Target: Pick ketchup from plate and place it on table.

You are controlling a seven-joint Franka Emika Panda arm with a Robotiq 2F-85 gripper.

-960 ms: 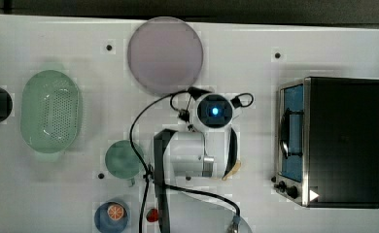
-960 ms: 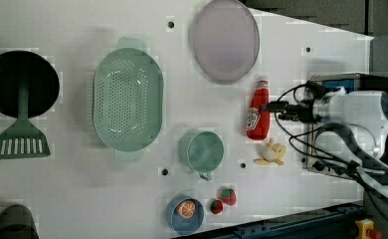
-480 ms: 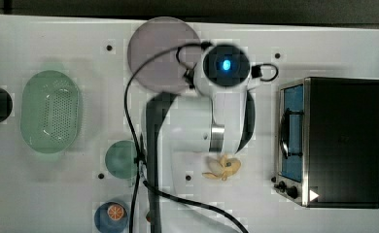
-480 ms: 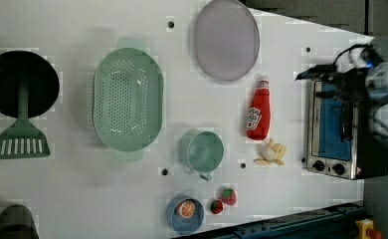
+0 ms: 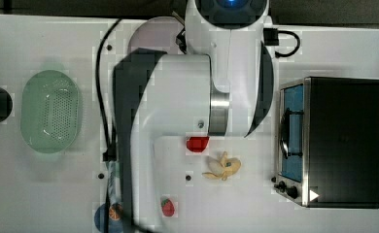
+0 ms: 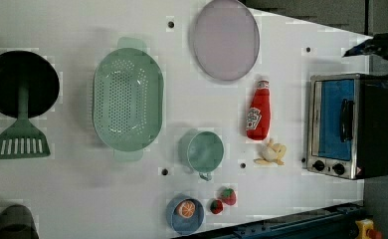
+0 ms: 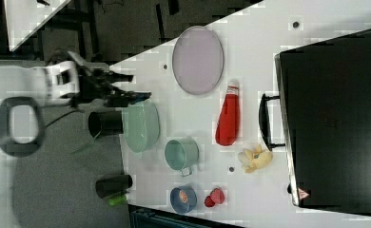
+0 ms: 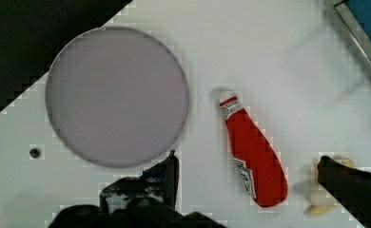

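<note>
since a second ago the arm has swung up and away from the ketchup (image 6: 258,111) — in the top view it went from hovering mid-table to looming large over the plate (image 5: 144,35) end, its white bulk now covering most of the table's (image 5: 46,194) middle, with just the bottle's red base peeking out below it.

the ketchup lies on its side on the white table, off the plate; in the left view its white cap points toward the lilac plate and sits just beside the rim, apparently not touching it. a peeled banana (image 6: 270,153) lies just past the bottle's base, and the toaster oven (image 6: 348,127) stands to the left view's right of both.

the gripper (image 8: 250,178) is spread wide with nothing between its fingers — in the wrist view one dark fingertip (image 8: 167,173) sits near the plate's edge and the other over the banana, the bottle lying in the open span below them.

elsewhere in the left view: a green strainer basket (image 6: 127,99), a green cup (image 6: 204,152), a small blue dish with an orange slice (image 6: 184,215), two strawberries (image 6: 223,200), and a green spatula (image 6: 22,134) resting in a black pan.
</note>
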